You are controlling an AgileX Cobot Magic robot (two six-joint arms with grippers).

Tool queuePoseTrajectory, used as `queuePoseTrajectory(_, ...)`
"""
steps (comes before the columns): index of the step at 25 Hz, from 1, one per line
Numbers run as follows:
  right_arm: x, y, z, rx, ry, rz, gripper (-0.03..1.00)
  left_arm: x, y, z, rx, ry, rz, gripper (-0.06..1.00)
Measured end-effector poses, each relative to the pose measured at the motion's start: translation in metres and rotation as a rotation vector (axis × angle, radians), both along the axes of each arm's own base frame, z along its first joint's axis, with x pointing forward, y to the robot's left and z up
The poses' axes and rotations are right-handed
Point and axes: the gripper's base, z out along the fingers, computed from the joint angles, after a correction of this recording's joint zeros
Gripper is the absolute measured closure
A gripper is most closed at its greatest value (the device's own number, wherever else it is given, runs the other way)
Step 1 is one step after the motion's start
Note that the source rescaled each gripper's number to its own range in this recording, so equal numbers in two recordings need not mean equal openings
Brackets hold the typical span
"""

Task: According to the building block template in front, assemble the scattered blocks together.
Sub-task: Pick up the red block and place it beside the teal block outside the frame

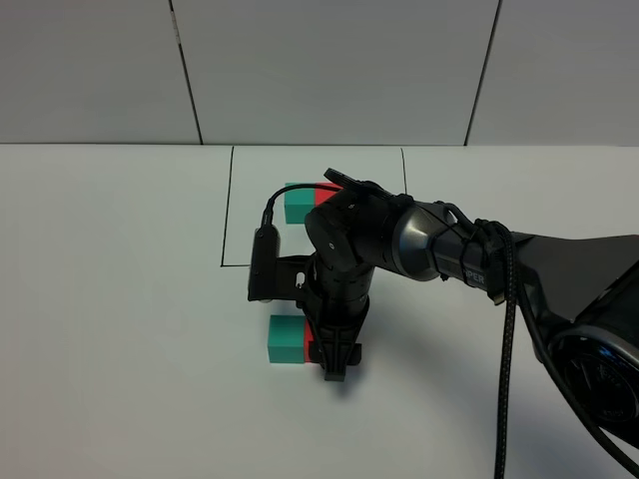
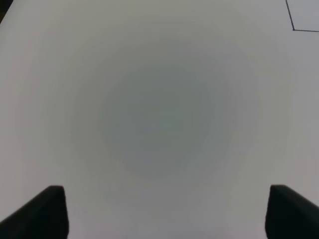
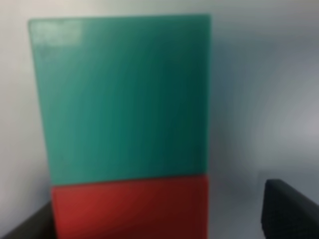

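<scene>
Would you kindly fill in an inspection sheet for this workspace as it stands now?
Surface: white table, bare apart from the job's things.
Job's things: template, a teal-red pair inside a black drawn frame; loose teal block and red block touching in a row, outside the frame.
Clutter: nothing seen.
Grippers: right gripper open, astride the red block; left gripper open over bare table.
Cables: black cable along the right arm.
Surroundings: grey panelled wall.
</scene>
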Motion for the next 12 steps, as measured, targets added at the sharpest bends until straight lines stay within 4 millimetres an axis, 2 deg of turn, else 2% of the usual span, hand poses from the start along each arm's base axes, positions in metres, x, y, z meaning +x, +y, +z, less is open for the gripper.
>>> queuePoseTrajectory(12,-0.0009,-0.0018,0.0017,-0.016,0.008,-0.009,0.01,0.0,0.0,0.0,0.0,0.0,0.0,0.03)
